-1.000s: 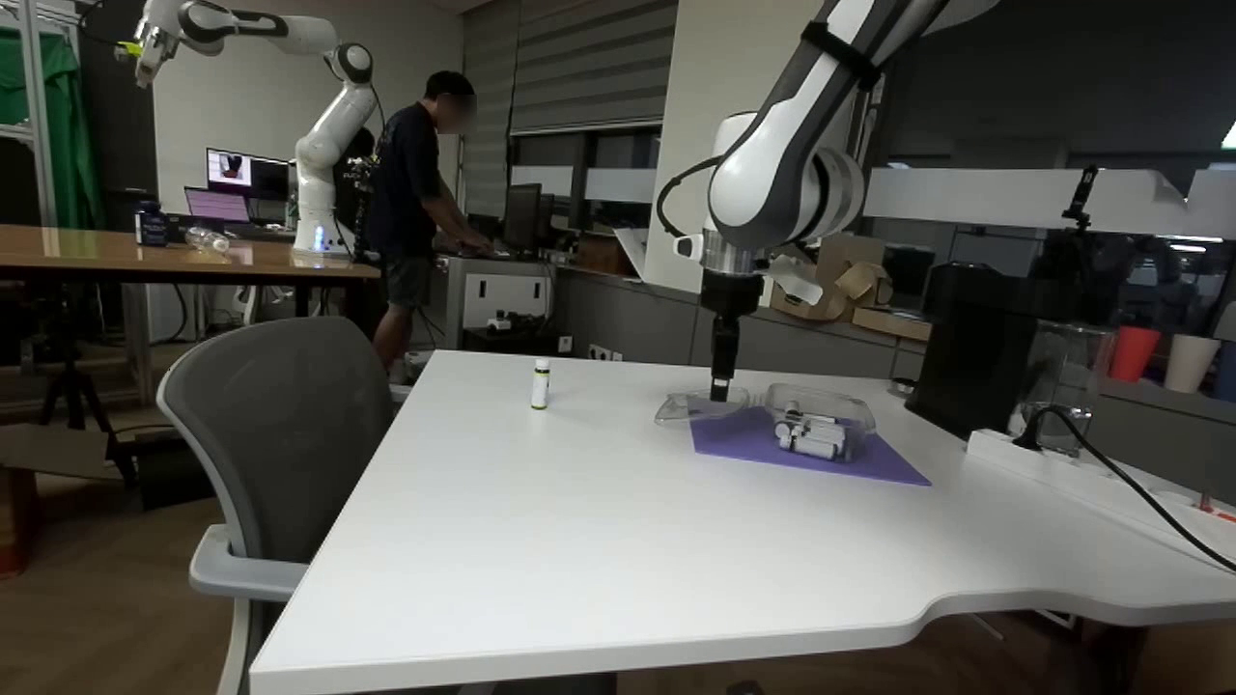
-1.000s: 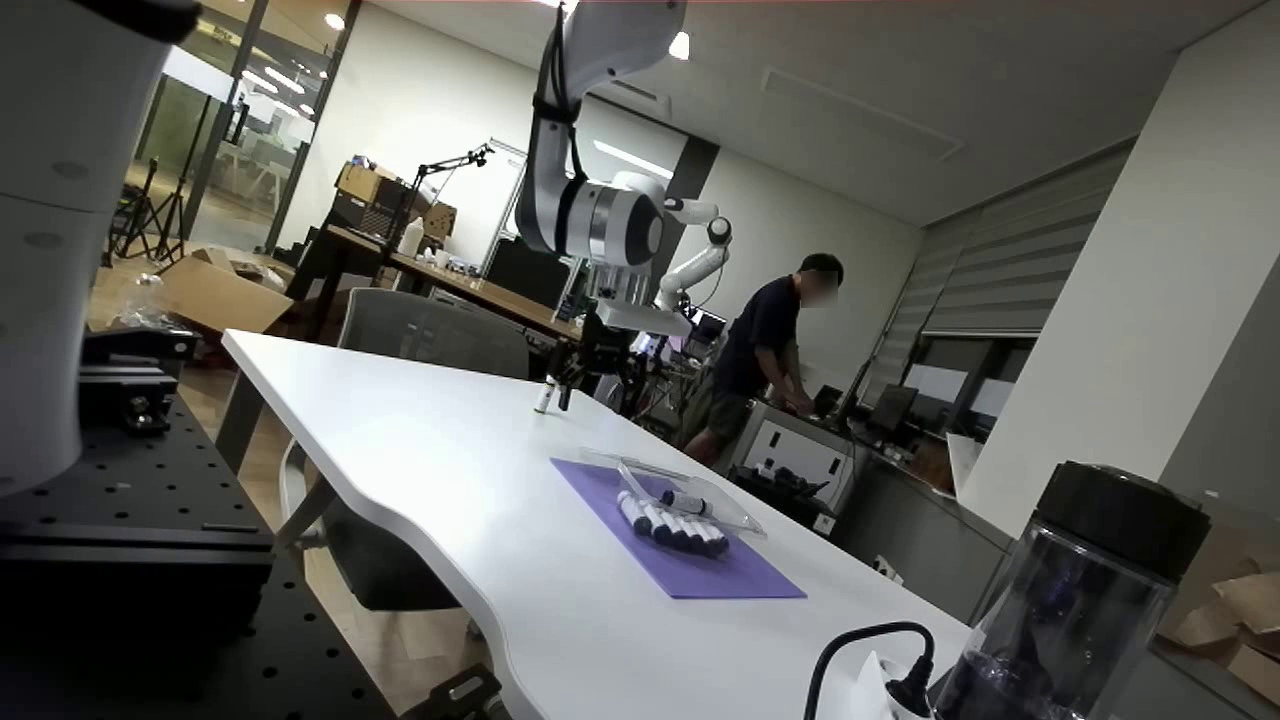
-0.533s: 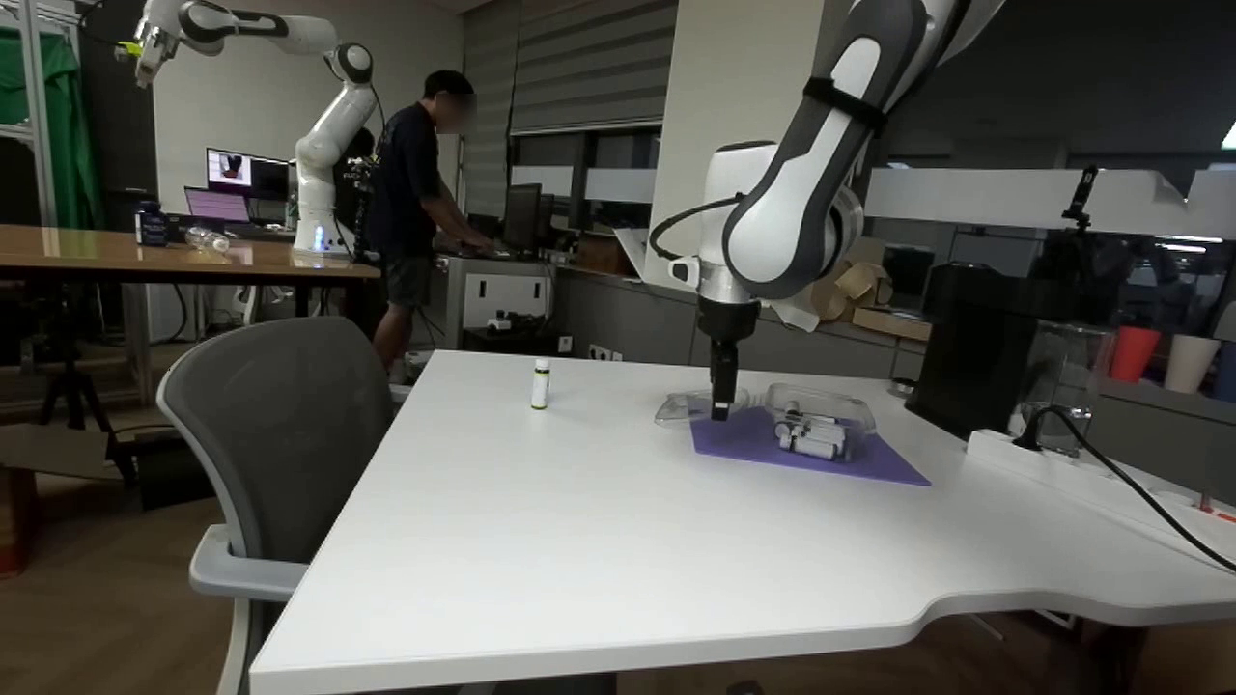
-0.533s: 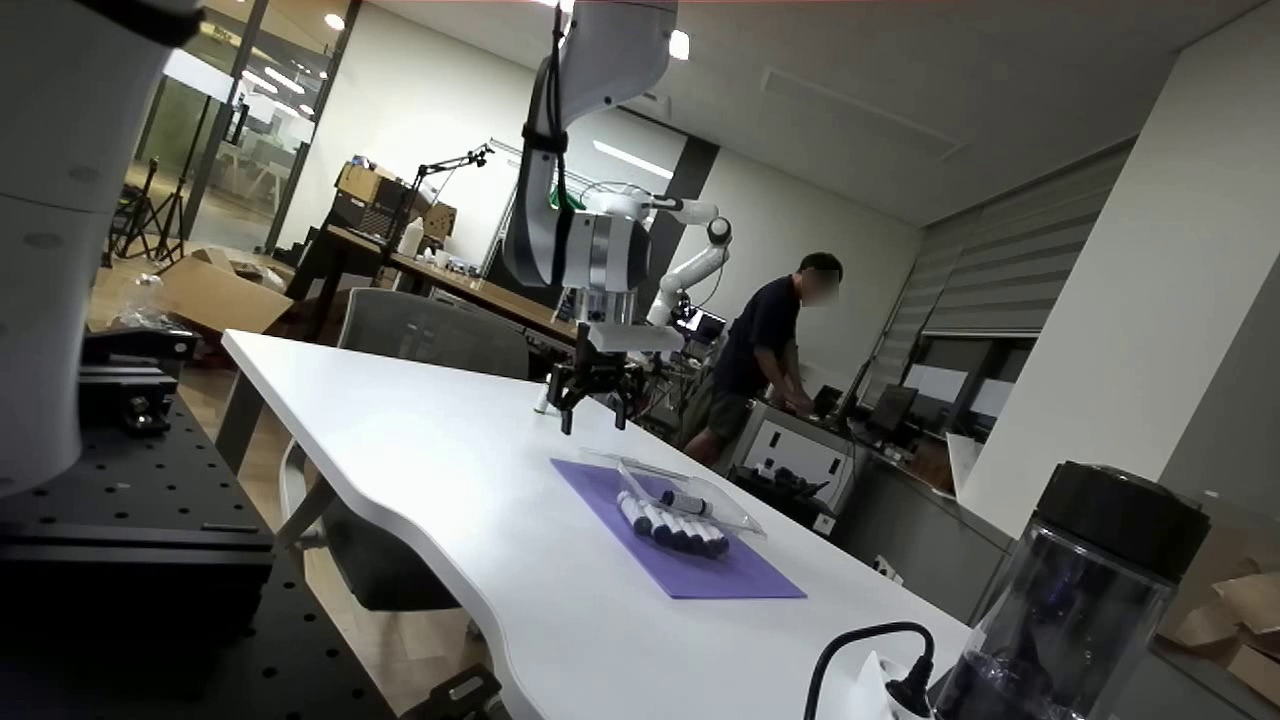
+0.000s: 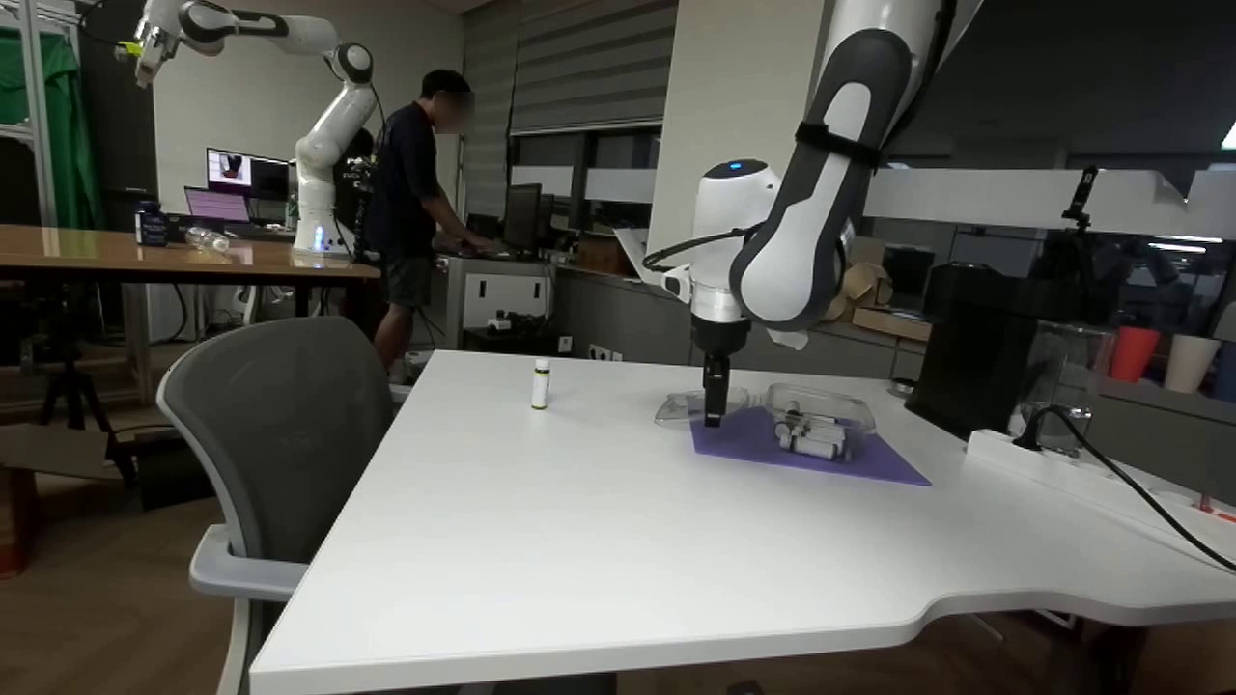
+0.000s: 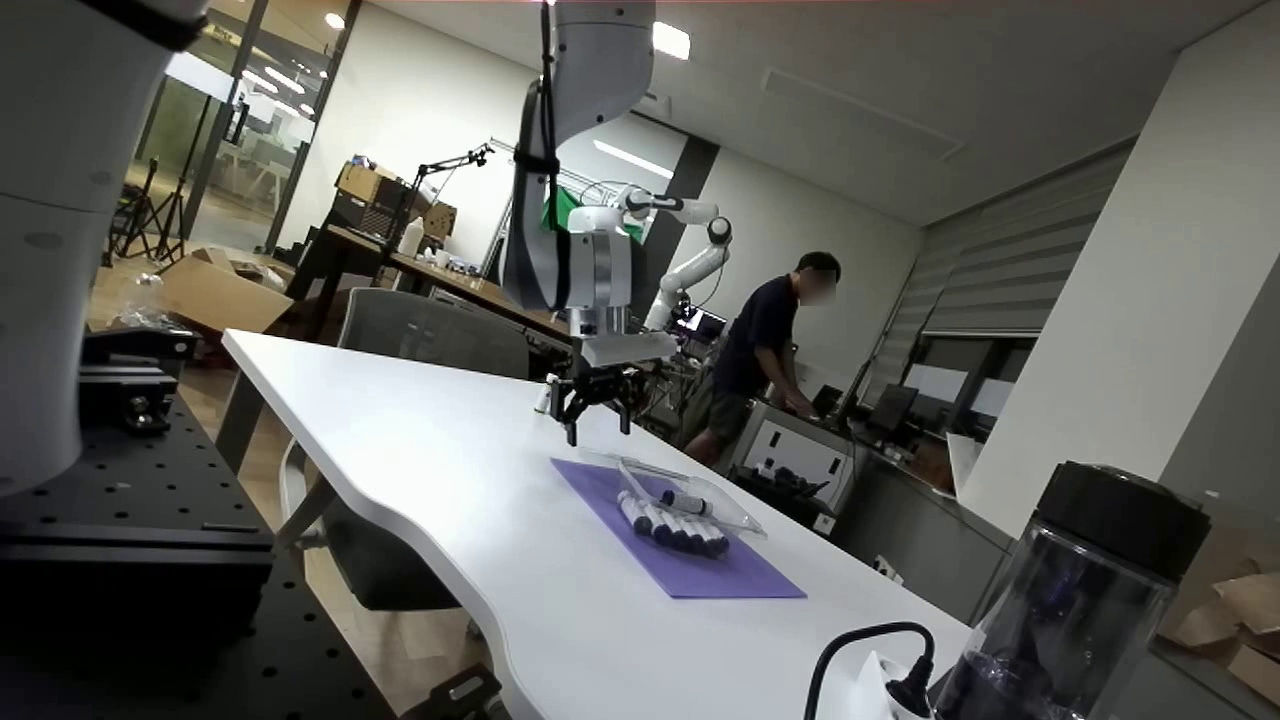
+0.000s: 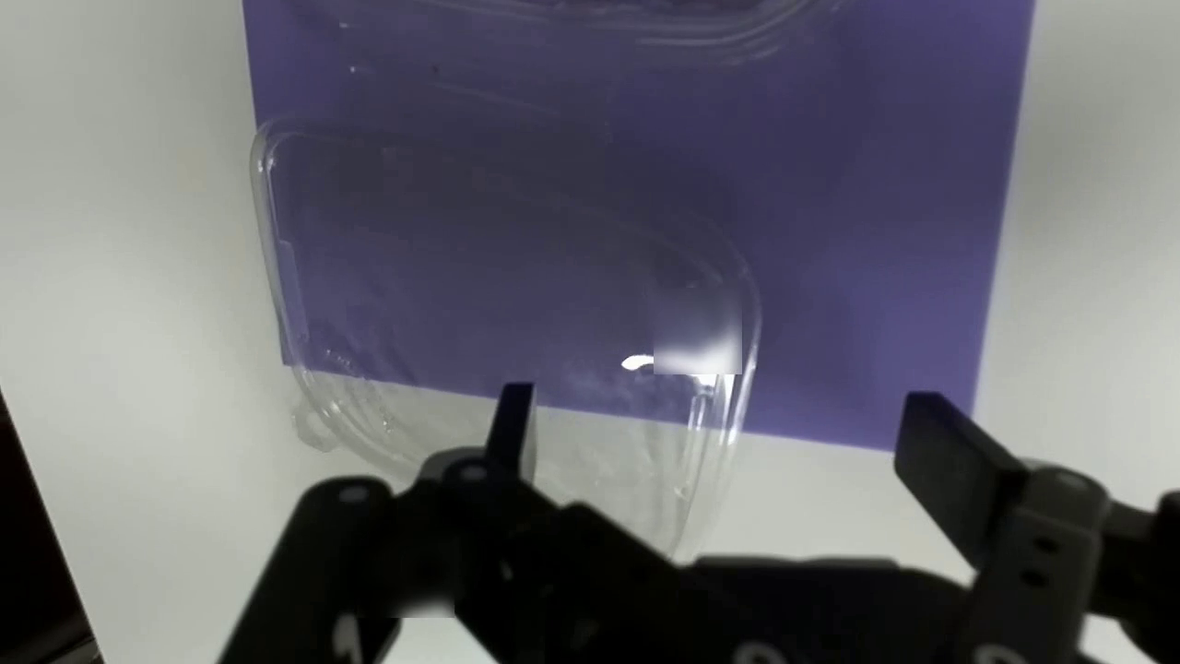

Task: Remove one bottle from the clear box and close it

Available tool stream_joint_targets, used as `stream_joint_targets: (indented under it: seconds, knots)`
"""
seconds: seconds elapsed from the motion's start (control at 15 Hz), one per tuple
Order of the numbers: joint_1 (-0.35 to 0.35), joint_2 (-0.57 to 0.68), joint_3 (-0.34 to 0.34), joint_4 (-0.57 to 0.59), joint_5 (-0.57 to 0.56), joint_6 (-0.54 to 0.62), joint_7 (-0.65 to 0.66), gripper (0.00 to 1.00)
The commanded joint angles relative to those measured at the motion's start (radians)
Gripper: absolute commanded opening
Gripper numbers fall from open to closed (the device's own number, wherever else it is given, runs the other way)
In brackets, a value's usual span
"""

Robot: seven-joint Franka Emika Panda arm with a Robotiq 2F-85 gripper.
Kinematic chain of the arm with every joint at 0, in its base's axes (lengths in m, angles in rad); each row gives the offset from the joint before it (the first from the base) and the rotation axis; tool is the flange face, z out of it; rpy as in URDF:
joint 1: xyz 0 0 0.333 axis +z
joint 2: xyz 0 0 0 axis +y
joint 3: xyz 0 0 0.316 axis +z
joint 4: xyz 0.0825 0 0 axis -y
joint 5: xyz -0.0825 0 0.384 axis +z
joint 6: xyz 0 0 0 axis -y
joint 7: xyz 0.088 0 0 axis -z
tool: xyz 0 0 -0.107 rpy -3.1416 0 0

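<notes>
A small white bottle (image 5: 540,386) with a white cap stands upright on the table, apart from the box; it also shows in an exterior view (image 6: 543,396), partly behind the gripper. The clear box (image 5: 838,398) stands open on the purple mat with several whitish bottles (image 6: 672,527) lying in it. Its clear lid (image 7: 516,277) lies folded out, partly on the mat and partly on the table. My gripper (image 5: 713,421) is open and empty, pointing down over the lid's outer end. In the wrist view its fingers (image 7: 719,408) stand apart, the left one over the lid, the right one beyond its edge.
The purple mat (image 6: 740,580) lies under the box. A power strip (image 5: 1062,473) with a black cable and a clear jug with a black lid (image 6: 1125,525) stand near the box's side of the table. A chair (image 5: 280,454) stands at another edge.
My gripper has moved down and away from the standing bottle, towards the mat and lid, and the wrist has turned so both fingers show. The bottle, box and lid have not moved.
</notes>
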Motion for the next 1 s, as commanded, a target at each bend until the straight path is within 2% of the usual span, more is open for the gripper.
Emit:
stream_joint_targets:
  seconds: [0.0,0.53,0.93]
  knots:
    - [0.005,0.007,0.001,0.003,0.012,-0.003,0.001,1.00]
    - [0.002,0.016,0.013,0.005,0.029,-0.005,0.001,1.00]
    - [0.077,0.082,-0.060,0.042,-0.001,0.013,0.042,1.00]
